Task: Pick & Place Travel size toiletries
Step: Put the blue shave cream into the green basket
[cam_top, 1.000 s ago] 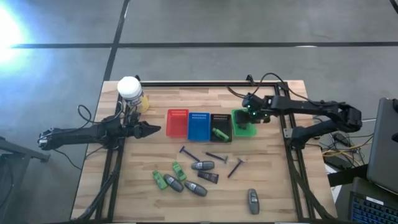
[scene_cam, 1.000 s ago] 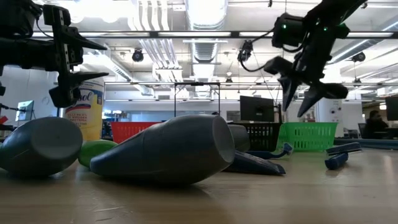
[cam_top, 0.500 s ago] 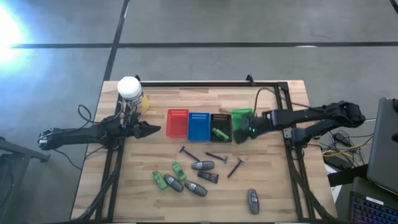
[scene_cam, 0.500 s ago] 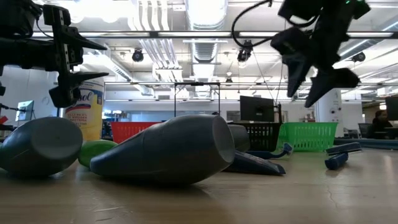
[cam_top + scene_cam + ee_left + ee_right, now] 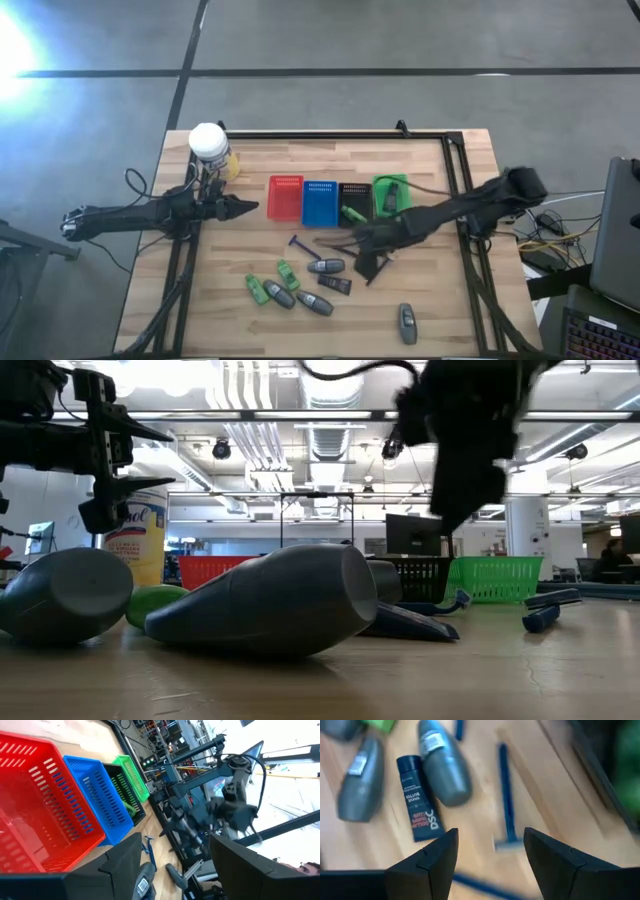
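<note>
1. Right gripper is out over the lower middle of the high view, above the scattered toiletries. Its fingers stand parted with bare tabletop between them, nothing held.

2. Through the right wrist view, a thin dark razor lies on the wood just beyond the fingertips. A dark packet and a grey oval bottle lie near it.

3. Left gripper waits at the left of the high view, level with the red basket, just beside it. Fingers wide apart and empty.

4. The rest of the pieces — green bottles, grey bottles and razors — sit in a loose cluster in the lower centre of the table. One grey bottle lies alone toward the lower right. A green item already rests in the black basket.

5. My read: the dark packet or a grey bottle looks like the next pick, and it is a risky one. The packet lies flat and thin, so fingers closing a touch high could skate over it.

6. Crowding is the other worry — the packet and grey bottle are close, and a slightly off descent could nudge them or pinch two things at once.

7. The oval bottles may roll if bumped.
</note>
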Action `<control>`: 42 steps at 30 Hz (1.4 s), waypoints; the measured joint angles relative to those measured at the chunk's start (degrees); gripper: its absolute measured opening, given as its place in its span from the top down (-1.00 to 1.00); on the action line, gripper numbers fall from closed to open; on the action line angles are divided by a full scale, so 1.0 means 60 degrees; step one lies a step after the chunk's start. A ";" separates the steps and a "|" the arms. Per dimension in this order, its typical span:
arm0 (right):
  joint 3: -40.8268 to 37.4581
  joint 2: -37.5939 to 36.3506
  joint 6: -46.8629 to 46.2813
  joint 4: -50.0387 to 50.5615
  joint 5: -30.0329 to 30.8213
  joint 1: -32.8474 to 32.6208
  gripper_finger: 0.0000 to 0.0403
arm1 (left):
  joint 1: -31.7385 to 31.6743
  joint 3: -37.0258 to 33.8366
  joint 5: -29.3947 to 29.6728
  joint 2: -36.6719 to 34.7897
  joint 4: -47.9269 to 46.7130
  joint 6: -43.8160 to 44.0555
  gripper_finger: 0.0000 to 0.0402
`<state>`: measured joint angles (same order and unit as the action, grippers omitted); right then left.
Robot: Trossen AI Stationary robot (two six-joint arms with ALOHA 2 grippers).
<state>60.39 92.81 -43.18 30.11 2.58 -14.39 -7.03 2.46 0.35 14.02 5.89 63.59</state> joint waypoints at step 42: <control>0.5550 0.5714 0.2199 0.0615 0.0633 -0.1274 -0.31 | 0.0001 0.0000 -0.1005 0.0101 -0.0313 0.0625 -0.19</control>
<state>93.69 127.10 -29.98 33.80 6.38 -22.03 -7.02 2.46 -5.68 14.63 4.01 67.34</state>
